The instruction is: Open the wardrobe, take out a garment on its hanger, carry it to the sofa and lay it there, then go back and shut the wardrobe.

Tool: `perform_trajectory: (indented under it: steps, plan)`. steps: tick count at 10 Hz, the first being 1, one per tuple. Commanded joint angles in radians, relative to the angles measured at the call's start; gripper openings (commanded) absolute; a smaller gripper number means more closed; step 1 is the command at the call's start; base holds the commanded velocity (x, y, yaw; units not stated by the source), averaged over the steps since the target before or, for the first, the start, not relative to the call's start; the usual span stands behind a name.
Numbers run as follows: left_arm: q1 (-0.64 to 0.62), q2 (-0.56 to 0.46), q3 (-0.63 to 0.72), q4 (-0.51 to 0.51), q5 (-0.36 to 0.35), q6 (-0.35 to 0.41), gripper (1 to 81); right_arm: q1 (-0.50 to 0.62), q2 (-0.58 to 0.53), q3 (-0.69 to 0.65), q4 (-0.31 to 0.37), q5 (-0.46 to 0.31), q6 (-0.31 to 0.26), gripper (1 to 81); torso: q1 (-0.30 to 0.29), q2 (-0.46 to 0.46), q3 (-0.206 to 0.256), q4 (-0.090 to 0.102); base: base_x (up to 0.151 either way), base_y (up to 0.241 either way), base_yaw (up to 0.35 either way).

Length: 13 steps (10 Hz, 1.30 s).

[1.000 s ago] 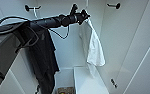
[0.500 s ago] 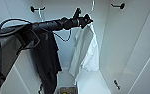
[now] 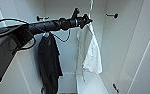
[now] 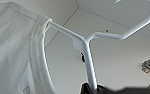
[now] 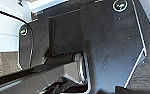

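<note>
White wardrobe [image 3: 121,50] walls surround you, doors open. Your left gripper [image 3: 87,21] is clamped on the hanger [image 4: 89,58], holding the white garment [image 3: 89,55] inside near the right wall. Beside it hangs a black garment [image 3: 49,65]. Your right gripper's state: empty; whether it is open or closed, I cannot tell.

We see a long black garment [image 3: 49,63] hanging limp from a short dark peg [image 3: 41,18], its hem falling low and its folds loose. A second dark peg [image 3: 112,15] juts out bare, well apart from the first. A small dark fitting [image 3: 115,87] sits low down, and a metal bracket [image 4: 149,66] shows pale and blurred.
</note>
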Motion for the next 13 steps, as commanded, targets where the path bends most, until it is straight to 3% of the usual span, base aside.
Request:
perform_trajectory:
  steps: [1,7,13]
  plan:
    - [-0.164,-0.017,0.008,0.029,-0.029,0.015,1.0,0.039,0.010,0.008,0.006,-0.059,-0.002,81.1,0.000,0.000,0.000,0.000,0.000,0.000,0.000]
    - [-0.138,-0.058,0.112,0.029,-0.034,0.013,1.0,0.044,0.012,0.009,0.004,-0.059,-0.002,81.1,0.000,0.000,-0.001,0.000,0.000,0.000,0.000]
    - [-0.088,-0.063,0.144,0.029,-0.043,0.015,1.0,0.045,0.012,0.009,0.003,-0.059,-0.004,81.1,0.000,0.000,-0.001,0.000,-0.077,0.000,0.000]
